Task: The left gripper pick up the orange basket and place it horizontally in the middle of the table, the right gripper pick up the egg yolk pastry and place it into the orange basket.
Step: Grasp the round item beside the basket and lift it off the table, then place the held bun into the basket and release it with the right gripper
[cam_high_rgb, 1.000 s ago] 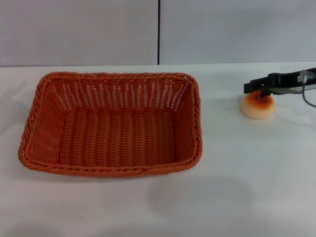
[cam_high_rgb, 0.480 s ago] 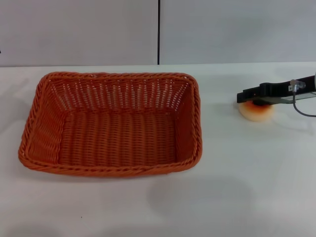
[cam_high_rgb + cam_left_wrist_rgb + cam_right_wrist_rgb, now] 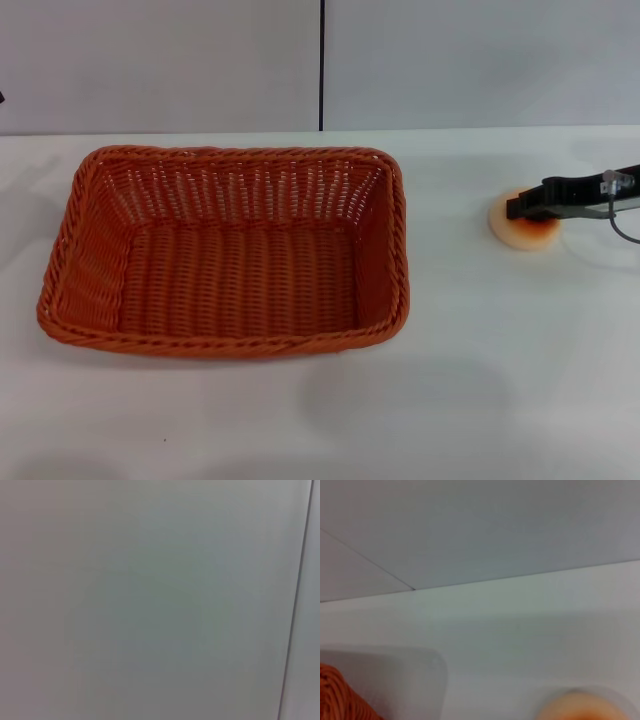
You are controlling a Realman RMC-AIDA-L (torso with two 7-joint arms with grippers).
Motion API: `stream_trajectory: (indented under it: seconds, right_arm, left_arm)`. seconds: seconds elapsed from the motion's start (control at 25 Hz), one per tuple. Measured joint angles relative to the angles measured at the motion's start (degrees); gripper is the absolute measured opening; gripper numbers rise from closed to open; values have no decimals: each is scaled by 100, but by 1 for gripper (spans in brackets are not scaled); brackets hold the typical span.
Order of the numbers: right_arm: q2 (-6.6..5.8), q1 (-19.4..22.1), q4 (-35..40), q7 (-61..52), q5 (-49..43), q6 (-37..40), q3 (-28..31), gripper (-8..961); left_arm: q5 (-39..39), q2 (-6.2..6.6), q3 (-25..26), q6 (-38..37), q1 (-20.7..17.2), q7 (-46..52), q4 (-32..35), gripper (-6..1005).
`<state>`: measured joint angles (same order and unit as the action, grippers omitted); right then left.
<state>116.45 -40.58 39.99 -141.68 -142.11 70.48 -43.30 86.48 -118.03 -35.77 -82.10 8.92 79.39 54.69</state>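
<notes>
Since the earlier frame, your right end effector [image 3: 518, 210] has pulled back rightward over the egg yolk pastry [image 3: 522, 230] on the desk [image 3: 450, 380]; its grip can't be told. Orange basket [image 3: 225, 250] sits mid-desk.

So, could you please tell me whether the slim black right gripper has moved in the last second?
Yes. The right gripper has shifted slightly rightward, away from the orange woven basket, over the round pastry.

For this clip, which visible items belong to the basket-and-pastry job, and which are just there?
Part of the job:
- orange basket, lying horizontally mid-table
- egg yolk pastry, on the table, outside the basket
- right hand, over the pastry

Just there:
- grey wall panels behind the table
- nothing else lying about

The left hand is not in view.
</notes>
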Motion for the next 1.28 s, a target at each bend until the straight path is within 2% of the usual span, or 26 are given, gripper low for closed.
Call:
stream_trajectory:
  seconds: [0.16, 0.4, 0.52, 0.56, 0.6, 0.8, 0.92, 0.96, 1.12, 1.28]
  right_arm:
    - [-2, 43, -4, 94, 0, -98, -3, 198]
    - [30, 133, 126, 274, 17, -103, -8, 72]
    - [97, 255, 430, 290, 48, -51, -4, 62]
    - [137, 357, 742, 273, 103, 85, 2, 58]
    - [137, 357, 742, 273, 103, 85, 2, 55]
    - [224, 644, 1673, 254, 470, 626, 26, 37]
    - [236, 827, 2153, 258, 936, 849, -52, 35]
    - [237, 945, 2529, 274, 1266, 958, -139, 35]
    - [237, 1025, 3001, 282, 1553, 1152, -251, 37]
    - [229, 967, 3184, 478, 2378, 1436, -416, 38]
  left_arm:
    - [18, 0, -4, 12, 42, -2, -22, 736]
    - [27, -5, -9, 16, 77, -3, -73, 736]
    - [27, -7, -9, -21, 97, -3, -121, 736]
    - [27, -8, -9, -21, 98, -3, -121, 736]
    - [28, -8, -10, -19, 100, -3, -121, 736]
    - [35, -9, -19, -9, 106, -2, -122, 737]
    - [37, -9, -19, 4, 128, -1, -183, 737]
    - [37, -7, -18, 7, 146, 0, -234, 737]
    - [47, -3, -18, 10, 188, -62, -342, 737]
    - [53, 2, -17, -14, 190, -134, -340, 737]
